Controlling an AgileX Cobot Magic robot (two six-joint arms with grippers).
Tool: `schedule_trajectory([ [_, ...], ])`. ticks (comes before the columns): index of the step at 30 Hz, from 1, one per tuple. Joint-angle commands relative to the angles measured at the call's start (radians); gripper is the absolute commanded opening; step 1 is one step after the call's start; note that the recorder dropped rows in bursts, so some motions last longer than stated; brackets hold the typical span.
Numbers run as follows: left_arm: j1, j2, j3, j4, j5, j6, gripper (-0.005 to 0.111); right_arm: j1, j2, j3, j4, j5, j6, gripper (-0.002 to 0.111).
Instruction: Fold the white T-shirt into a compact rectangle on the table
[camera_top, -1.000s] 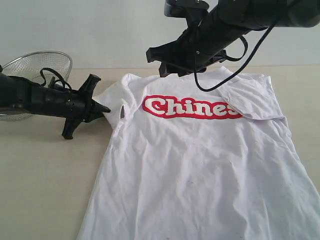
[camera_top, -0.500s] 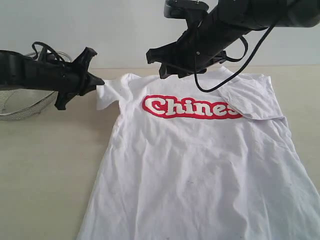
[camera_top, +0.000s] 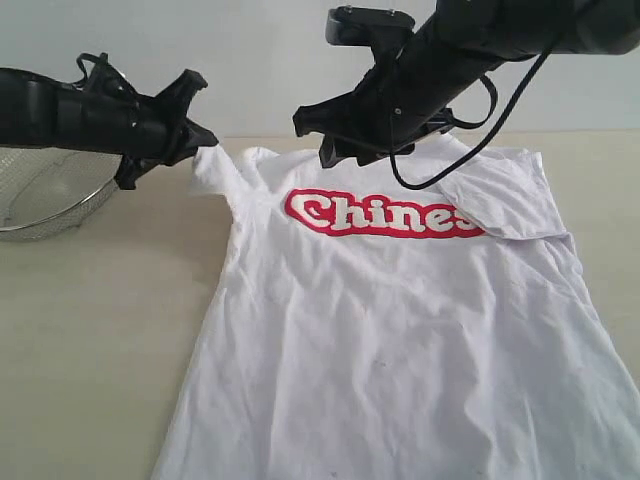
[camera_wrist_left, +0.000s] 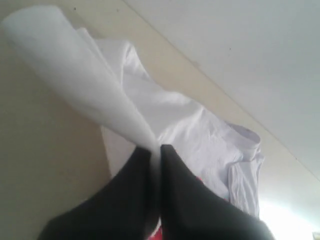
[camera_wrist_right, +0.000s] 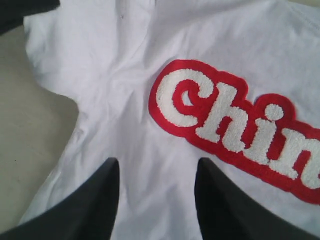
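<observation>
- The white T-shirt (camera_top: 400, 330) lies face up on the worktop (camera_top: 90, 350). Its collar is on the far side and its hem on the near side, so its long axis runs from far to near.
- The left arm (camera_top: 70, 118) comes in from the far left. Its jaws are fully closed on the tip of the left-hand sleeve (camera_top: 212, 170) and hold it a little above the worktop.
- The right arm (camera_top: 440, 60) hangs over the collar zone. Its jaws are about half open, with nothing between them, above the start of the red lettering (camera_top: 375, 215).
- The right-hand sleeve (camera_top: 500, 195) is already turned in over the chest and covers the end of the lettering.
- From the left jaws the body of the shirt lies to the right and nearer. We judge that the coming move carries the sleeve to the right, across the chest. The left arm is the nearer one, but the right arm stands close to this way.
- The worktop is pale, flat and matte, with free room on the left. A mesh bowl (camera_top: 45, 200) sits at the far left, behind the left arm, and a plain wall (camera_top: 220, 50) closes the back.
</observation>
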Motion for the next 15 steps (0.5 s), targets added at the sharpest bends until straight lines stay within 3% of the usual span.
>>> schedule_trajectory([
  [1, -0.086, 0.037, -0.007, 0.011, -0.024, 0.007, 0.004, -0.001, -0.018, -0.001, 0.013, 0.004, -0.004, 0.042],
  [6, -0.193, 0.071, -0.020, 0.011, -0.115, 0.041, 0.004, -0.001, -0.018, -0.001, 0.024, 0.018, -0.004, 0.042],
  [15, -0.231, 0.109, -0.071, 0.011, -0.113, 0.035, 0.005, -0.001, -0.018, -0.001, 0.026, 0.020, -0.006, 0.042],
])
